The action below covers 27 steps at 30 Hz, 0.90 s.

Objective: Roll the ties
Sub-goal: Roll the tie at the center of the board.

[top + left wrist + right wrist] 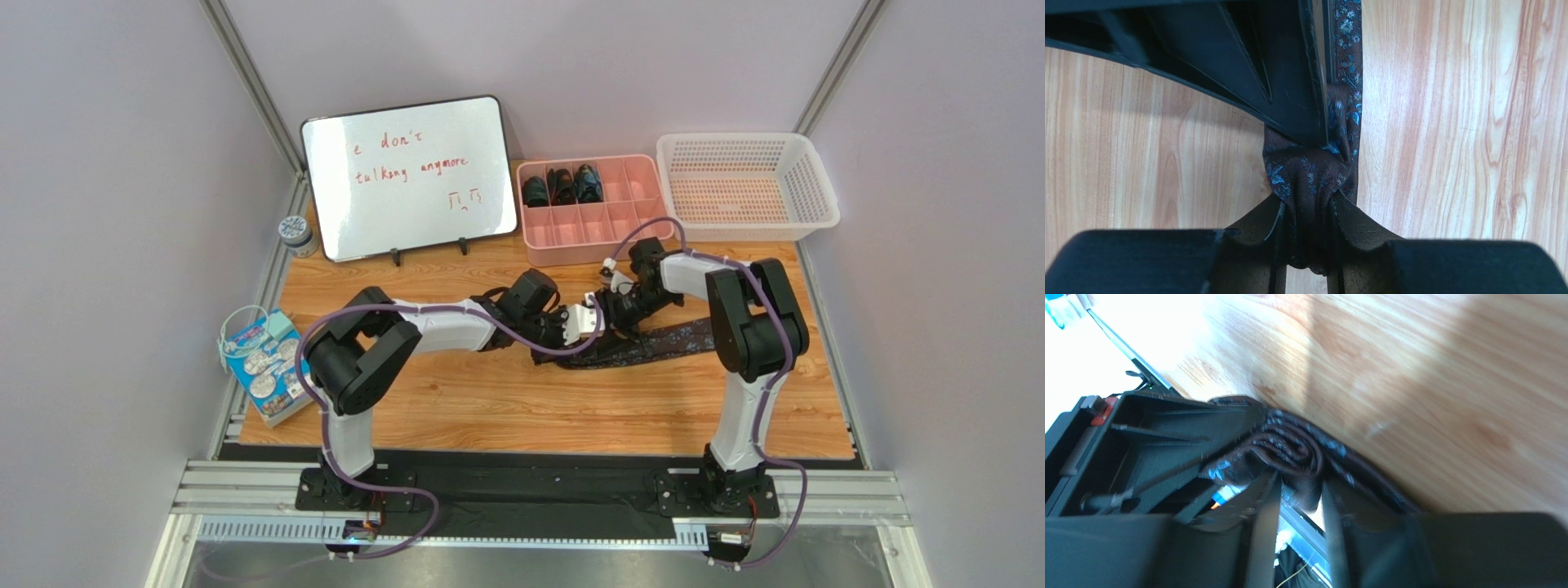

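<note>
The tie point(669, 343), a partly wound coil point(1290, 447) mid-desk point(491, 404) with its tail lying toward the right arm, looks mid-roll: the left tool point(1306, 205) is clenched on bunched fabric and the right tool point(1296, 484) straddles the coil (grip unclear), so the next move calls for winding further without slackening.

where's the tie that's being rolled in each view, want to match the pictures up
Top external: tie is a dark strip just right of centre.
Left wrist: tie sits at centre, bunched, with a strip running to the top edge.
Right wrist: tie sits left of centre, partly coiled.
Shared landmark: the wooden table under it shows in all three.
</note>
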{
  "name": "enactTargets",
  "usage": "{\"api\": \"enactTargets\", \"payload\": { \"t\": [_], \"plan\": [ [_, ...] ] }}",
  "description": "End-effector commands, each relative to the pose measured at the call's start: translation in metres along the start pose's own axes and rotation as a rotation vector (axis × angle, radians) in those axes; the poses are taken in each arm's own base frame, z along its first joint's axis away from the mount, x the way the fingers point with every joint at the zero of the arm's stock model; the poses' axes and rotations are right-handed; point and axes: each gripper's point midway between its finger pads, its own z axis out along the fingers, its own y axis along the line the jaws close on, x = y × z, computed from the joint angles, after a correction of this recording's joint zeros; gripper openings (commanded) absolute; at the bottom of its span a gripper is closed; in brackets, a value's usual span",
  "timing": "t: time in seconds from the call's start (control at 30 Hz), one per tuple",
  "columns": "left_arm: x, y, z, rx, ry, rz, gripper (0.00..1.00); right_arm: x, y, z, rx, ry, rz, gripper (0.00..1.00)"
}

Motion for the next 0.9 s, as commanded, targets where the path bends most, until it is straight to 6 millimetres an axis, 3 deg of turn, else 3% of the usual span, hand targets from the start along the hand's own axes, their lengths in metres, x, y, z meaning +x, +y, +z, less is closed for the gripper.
{"api": "enactTargets", "payload": {
  "t": [0.0,0.2,0.5,0.6,0.63,0.7,0.73,0.87],
  "plan": [
    [0.059,-0.021,-0.012,0.087,0.249,-0.017,0.12,-0.019,-0.005,-0.028,0.049,-0.101,-0.08,0.39],
    [0.054,-0.016,-0.007,0.082,0.265,-0.06,0.11,-0.004,0.008,-0.018,-0.044,-0.044,-0.091,0.34],
    [0.061,-0.019,0.0,0.107,0.28,-0.086,0.11,0.002,0.012,-0.007,-0.09,-0.009,-0.081,0.38],
    [0.056,-0.017,-0.002,0.103,0.273,-0.071,0.13,0.002,-0.003,0.0,-0.018,-0.006,-0.076,0.27],
    [0.054,-0.016,-0.002,0.1,0.267,-0.068,0.19,0.0,-0.012,0.002,0.025,-0.009,-0.072,0.16],
    [0.052,-0.015,-0.004,0.084,0.242,-0.084,0.29,-0.001,-0.023,0.004,0.074,-0.007,-0.066,0.05],
    [0.052,-0.012,-0.006,0.076,0.224,-0.115,0.43,-0.001,-0.033,0.005,0.122,-0.004,-0.056,0.0],
    [0.048,-0.003,-0.017,0.055,0.101,-0.245,0.61,0.003,-0.052,0.001,0.229,0.002,-0.046,0.0]
  ]
}}
